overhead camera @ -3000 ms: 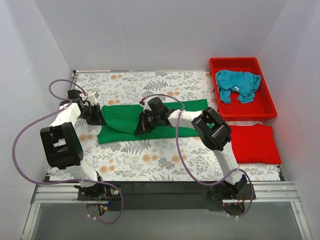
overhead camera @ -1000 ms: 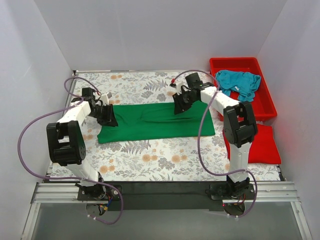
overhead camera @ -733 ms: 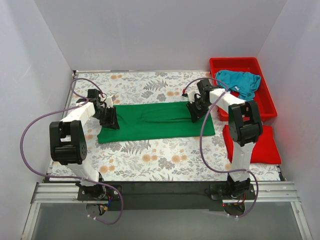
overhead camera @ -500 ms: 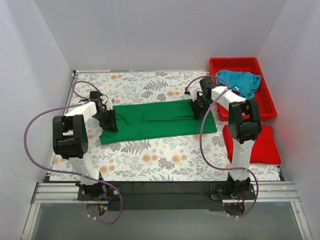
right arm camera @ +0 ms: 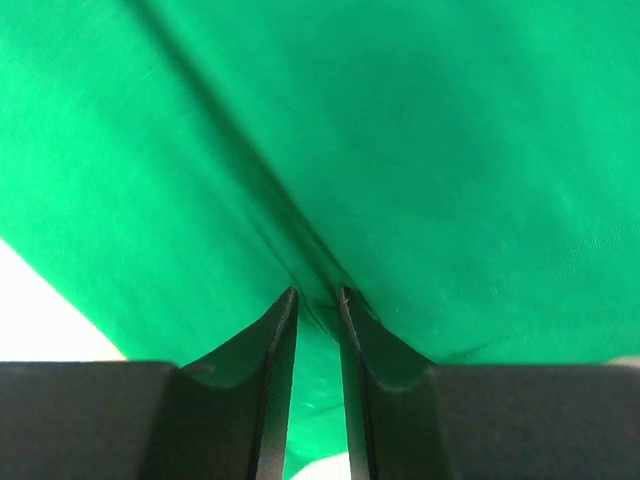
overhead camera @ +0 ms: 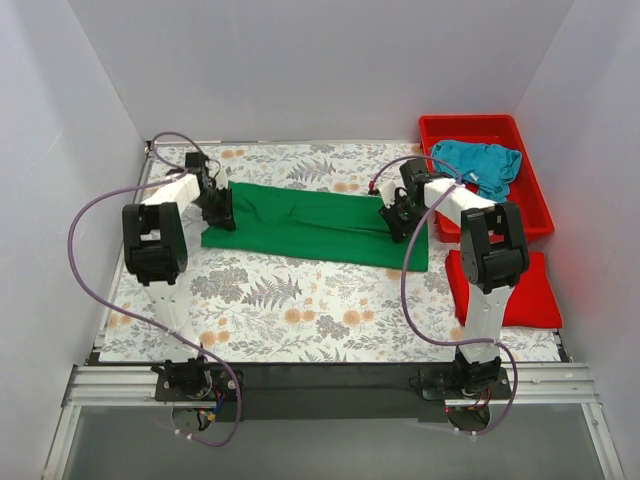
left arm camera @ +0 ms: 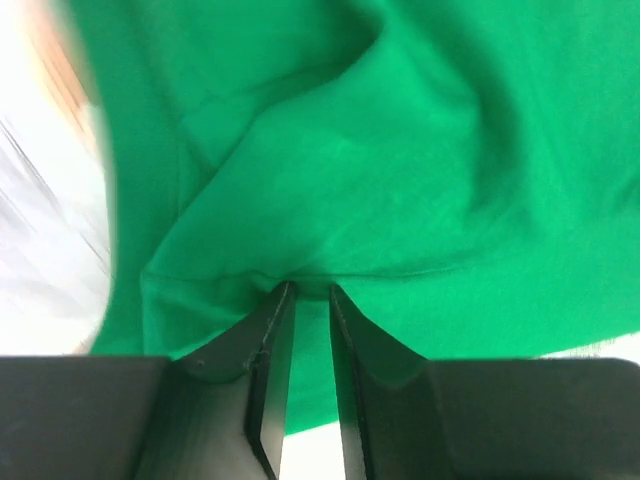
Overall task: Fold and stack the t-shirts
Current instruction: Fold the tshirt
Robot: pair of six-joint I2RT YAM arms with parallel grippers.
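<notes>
White-walled enclosure, floral-print worktop (overhead camera: 300, 310). Green t-shirt (overhead camera: 315, 218) lies drawn out in a long band across the far half of the worktop, running left to right and pressed down at both ends. Left gripper (overhead camera: 222, 210) sits at the shirt's left end. Its wrist view shows the jaws nearly together, pressing on the green fabric (left arm camera: 308, 292). Right gripper (overhead camera: 395, 222) sits near the shirt's right end, jaws likewise slightly open on the cloth (right arm camera: 316, 294). Creases run out from both contact points. The middle of the shirt rests on the worktop. Teal t-shirt (overhead camera: 478, 166) lies crumpled in the red tub (overhead camera: 468, 121) at far right. Folded red cloth (overhead camera: 530, 290) lies just in front of the tub.
</notes>
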